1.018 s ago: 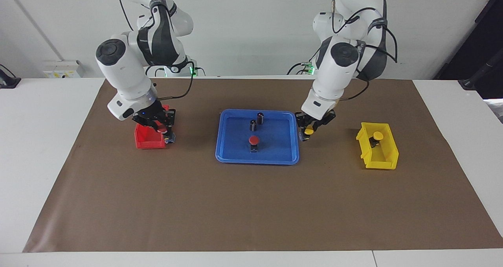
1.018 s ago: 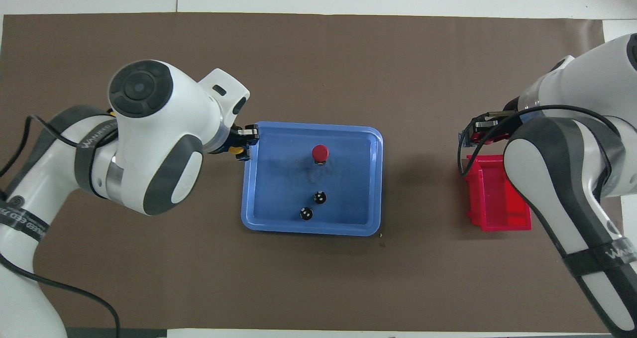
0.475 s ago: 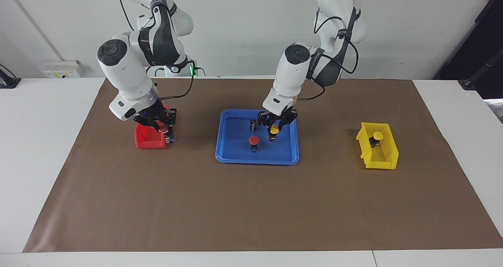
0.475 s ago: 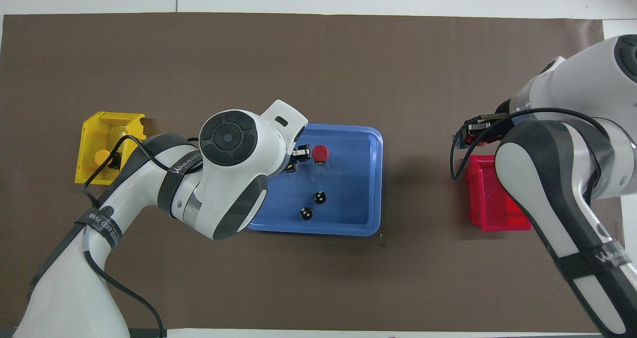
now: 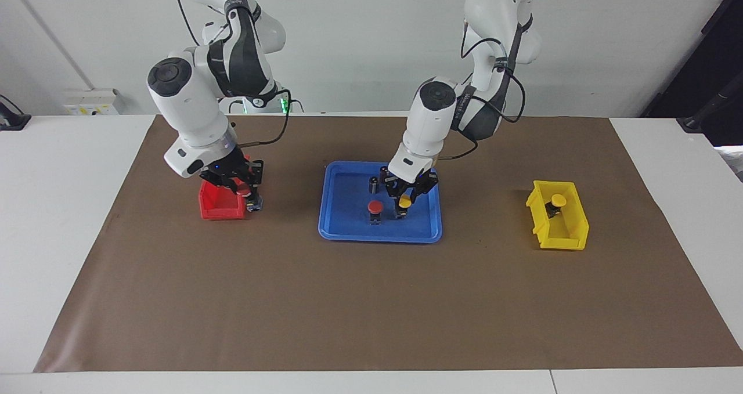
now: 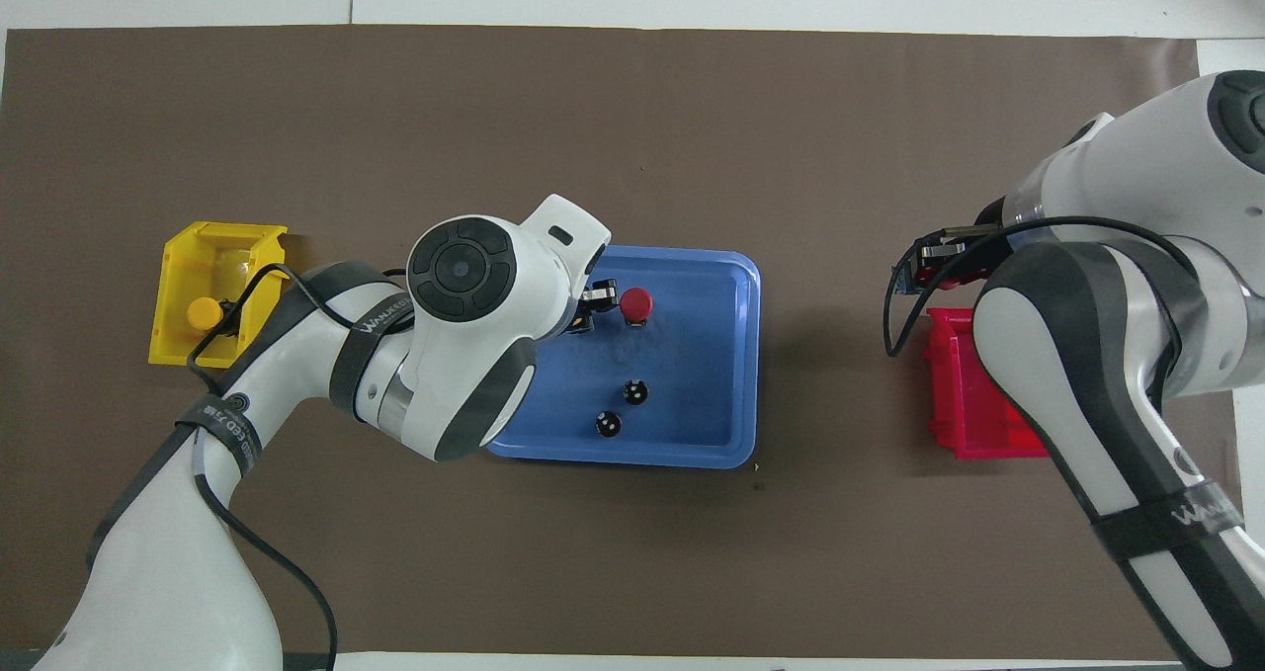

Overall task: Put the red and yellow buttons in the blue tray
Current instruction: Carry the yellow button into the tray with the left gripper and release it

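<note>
The blue tray [image 5: 348,231] lies mid-table, also in the overhead view [image 6: 749,355]. One red button [image 5: 375,208] stands in it [image 6: 635,303]. My left gripper [image 5: 404,205] is shut on a yellow button [image 5: 404,201] and holds it low in the tray, beside that red button; in the overhead view the wrist mostly hides the gripper [image 6: 590,307]. My right gripper [image 5: 246,197] is shut on a second red button [image 5: 240,190] over the red bin's edge. A second yellow button [image 5: 558,200] sits in the yellow bin [image 6: 203,311].
Two dark capless cylinders [image 5: 373,184] [image 5: 384,172] stand in the tray, nearer to the robots than the red button. The red bin [image 5: 220,208] is toward the right arm's end, the yellow bin [image 5: 566,231] toward the left arm's end. A brown mat [image 5: 371,301] covers the table.
My left gripper carried the yellow button from beside the tray's edge into the tray and lowered it beside the red button. My right gripper, with its red button, shifted only slightly.
</note>
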You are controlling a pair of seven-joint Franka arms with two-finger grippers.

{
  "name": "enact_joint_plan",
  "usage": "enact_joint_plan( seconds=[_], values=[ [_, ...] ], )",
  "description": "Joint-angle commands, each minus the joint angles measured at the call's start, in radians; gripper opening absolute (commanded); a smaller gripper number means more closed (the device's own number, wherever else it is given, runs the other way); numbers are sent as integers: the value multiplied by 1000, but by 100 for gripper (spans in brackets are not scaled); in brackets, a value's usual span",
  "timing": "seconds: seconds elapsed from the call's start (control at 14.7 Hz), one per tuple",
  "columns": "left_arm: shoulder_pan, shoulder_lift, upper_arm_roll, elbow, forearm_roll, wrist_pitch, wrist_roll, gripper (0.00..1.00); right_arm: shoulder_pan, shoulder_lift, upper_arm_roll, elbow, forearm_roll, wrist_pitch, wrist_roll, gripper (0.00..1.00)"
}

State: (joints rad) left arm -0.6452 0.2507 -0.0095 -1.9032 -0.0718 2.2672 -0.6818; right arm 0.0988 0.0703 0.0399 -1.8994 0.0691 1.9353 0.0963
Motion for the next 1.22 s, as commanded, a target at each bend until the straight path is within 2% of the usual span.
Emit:
enact_joint_plan(
  seconds=[0.0, 0.14, 0.34, 0.54, 0.75, 0.88, 1.15],
  values=[
    [1, -4, 8, -4, -14, 11, -7, 53, 24, -21, 8, -33, 1, 33, 58, 15],
    [-2, -5, 8, 13, -13, -24, -8, 79, 56, -21, 8, -33, 1, 36, 103, 15],
    [-5, -14, 8, 70, -8, -139, -9, 100, 87, -21, 8, -35, 1, 36, 148, 15],
    [13, -71, 26, 93, -3, -276, 11, 100, 113, -21, 8, -35, 1, 50, 193, 15],
    [111, -109, 39, 92, 6, -357, 24, 100, 168, -14, 8, -35, 14, 108, 298, 14],
    [212, -126, 40, 92, 88, -422, 146, 100, 214, 23, 9, -4, 15, 117, 377, 14],
    [464, -172, 40, 76, 96, -436, 491, 100, 300, 104, 8, 72, 15, 105, 482, 13]
  ],
)
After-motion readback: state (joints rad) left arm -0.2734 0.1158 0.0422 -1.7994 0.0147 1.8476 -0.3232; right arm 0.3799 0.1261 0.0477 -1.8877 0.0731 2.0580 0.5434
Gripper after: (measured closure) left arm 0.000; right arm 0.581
